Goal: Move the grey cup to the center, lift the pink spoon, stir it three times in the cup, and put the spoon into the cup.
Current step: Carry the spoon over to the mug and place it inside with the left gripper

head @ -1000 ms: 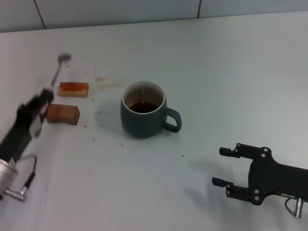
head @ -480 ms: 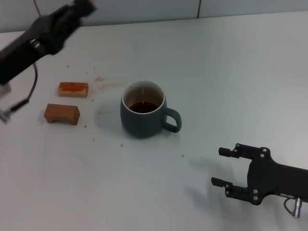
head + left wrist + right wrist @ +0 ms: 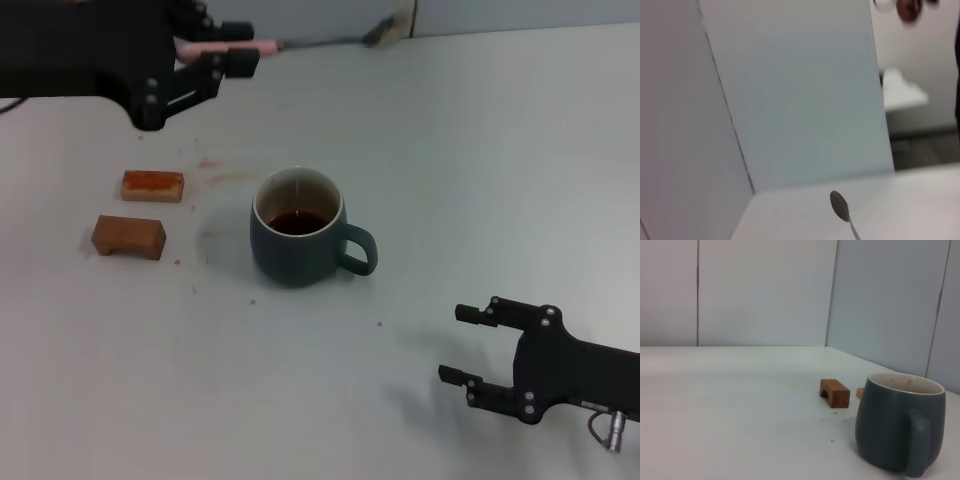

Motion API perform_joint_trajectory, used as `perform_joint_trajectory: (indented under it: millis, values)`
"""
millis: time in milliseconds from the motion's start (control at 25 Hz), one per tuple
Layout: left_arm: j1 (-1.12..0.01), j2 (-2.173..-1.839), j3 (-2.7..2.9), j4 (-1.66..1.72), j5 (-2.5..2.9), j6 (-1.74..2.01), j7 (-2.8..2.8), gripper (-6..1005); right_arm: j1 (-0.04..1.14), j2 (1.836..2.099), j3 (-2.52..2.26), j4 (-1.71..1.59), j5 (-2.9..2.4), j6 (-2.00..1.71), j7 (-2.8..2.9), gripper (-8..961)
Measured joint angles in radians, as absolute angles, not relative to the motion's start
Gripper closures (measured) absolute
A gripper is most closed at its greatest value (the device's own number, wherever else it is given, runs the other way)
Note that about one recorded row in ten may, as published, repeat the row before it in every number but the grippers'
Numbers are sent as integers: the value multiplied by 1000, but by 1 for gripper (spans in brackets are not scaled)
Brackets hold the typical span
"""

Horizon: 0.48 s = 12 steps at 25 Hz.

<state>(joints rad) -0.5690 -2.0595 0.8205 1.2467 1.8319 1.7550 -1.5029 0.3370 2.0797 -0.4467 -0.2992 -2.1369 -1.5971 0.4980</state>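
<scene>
The grey cup [image 3: 298,240] stands mid-table with dark liquid inside, its handle toward my right; it also shows in the right wrist view [image 3: 900,426]. My left gripper [image 3: 240,52] is raised at the far left, well above and behind the cup, shut on the pink spoon [image 3: 225,46]. The spoon lies about level, its metal neck and bowl [image 3: 385,30] pointing right. The bowl also shows in the left wrist view [image 3: 839,206]. My right gripper [image 3: 470,345] is open and empty at the near right, apart from the cup.
Two brown blocks lie left of the cup, one flat [image 3: 152,185] and one arched [image 3: 128,237]; the arched one also shows in the right wrist view [image 3: 835,392]. Brown stains [image 3: 222,178] mark the table behind the cup. A wall stands behind the table.
My left arm has swung up from the near left to the far left, carrying the spoon, which now points right instead of up. The cup and right arm have not moved.
</scene>
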Motion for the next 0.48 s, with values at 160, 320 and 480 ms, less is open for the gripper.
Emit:
perform_joint_trajectory:
  millis: [160, 320, 480]
  values:
    - [-548, -2061, 887, 1388, 1927, 1753, -1495, 865, 338, 2080, -446, -298, -2136, -1596, 498, 286]
    - [-506, -2064, 994, 1531, 2021, 1723, -1501, 865, 335, 2080, -445, -298, -2134, -1595, 499, 286]
    - [-483, -2067, 1056, 1595, 2072, 1697, -1511, 864, 332, 2080, -445, -298, -2134, -1595, 499, 285]
